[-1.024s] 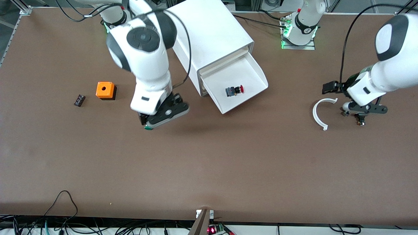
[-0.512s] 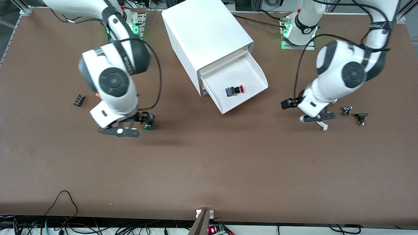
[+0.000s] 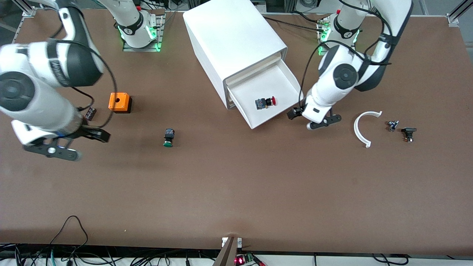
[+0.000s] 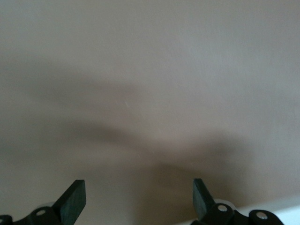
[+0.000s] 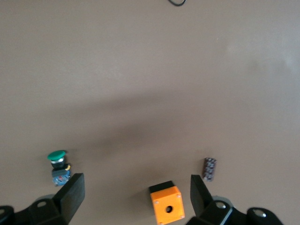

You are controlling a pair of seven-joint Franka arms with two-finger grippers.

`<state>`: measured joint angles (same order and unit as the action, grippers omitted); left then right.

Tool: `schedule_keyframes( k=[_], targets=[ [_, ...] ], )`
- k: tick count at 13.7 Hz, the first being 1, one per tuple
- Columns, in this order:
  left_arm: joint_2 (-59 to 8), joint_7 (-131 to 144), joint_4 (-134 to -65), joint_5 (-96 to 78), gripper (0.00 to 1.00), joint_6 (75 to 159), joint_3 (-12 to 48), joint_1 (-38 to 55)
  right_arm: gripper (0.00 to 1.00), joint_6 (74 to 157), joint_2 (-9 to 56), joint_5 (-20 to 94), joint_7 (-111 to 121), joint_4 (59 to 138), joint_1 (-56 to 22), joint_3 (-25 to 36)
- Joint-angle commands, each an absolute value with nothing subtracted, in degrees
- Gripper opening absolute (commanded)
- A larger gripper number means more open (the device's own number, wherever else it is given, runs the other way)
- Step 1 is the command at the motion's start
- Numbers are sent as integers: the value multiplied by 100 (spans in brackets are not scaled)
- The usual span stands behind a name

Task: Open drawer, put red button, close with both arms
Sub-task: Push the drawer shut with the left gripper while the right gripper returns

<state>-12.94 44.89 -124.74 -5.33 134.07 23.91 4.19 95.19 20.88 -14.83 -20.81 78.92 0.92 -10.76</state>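
Observation:
The red button (image 3: 266, 102) lies in the open white drawer (image 3: 284, 79) that sticks out of the white cabinet (image 3: 232, 37). My left gripper (image 3: 320, 123) hangs low beside the drawer's corner at the left arm's end. In the left wrist view it (image 4: 138, 202) is open and empty over bare table. My right gripper (image 3: 51, 149) is over the table at the right arm's end, well away from the drawer. In the right wrist view it (image 5: 136, 199) is open and empty.
A green-capped button (image 3: 168, 137) (image 5: 58, 164) lies on the table. An orange box (image 3: 119, 102) (image 5: 167, 205) and a small dark part (image 3: 89, 113) (image 5: 209, 168) lie near the right gripper. A white curved piece (image 3: 364, 127) and two small parts (image 3: 392, 125) (image 3: 408, 133) lie at the left arm's end.
My right arm has swung from over the green-capped button to the right arm's end of the table. My left arm has moved from the white curved piece to the drawer's corner.

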Motion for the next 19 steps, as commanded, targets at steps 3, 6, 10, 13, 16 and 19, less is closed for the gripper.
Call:
schedule_keyframes(
  k=[3, 6, 10, 13, 16, 19],
  targets=[
    [-1073, 5324, -12910, -598, 100, 13369, 3180, 457, 100, 9117, 1284, -1029, -616, 8156, 536, -748],
    [-1020, 5720, -12999, -606, 100, 13123, 3804, 457, 100, 8912, 1134, -283, -546, 8218, 501, -362],
    [-1020, 5828, -13008, -703, 100, 13096, 4139, 457, 100, 8877, 1090, -281, -211, 8253, -244, 454],
    [-827, 5801, -12955, -686, 100, 13201, 4079, 300, 100, 8912, 994, -273, 9, 8410, -386, 606],
    [-572, 5792, -12885, -633, 100, 13692, 4035, -393, 100, 9105, 766, -299, 9, 8796, -387, 642],
    [-204, 5452, -12509, -615, 100, 13729, 3229, -756, 100, 9737, -146, -282, 9, 10042, -387, 642]
  ],
)
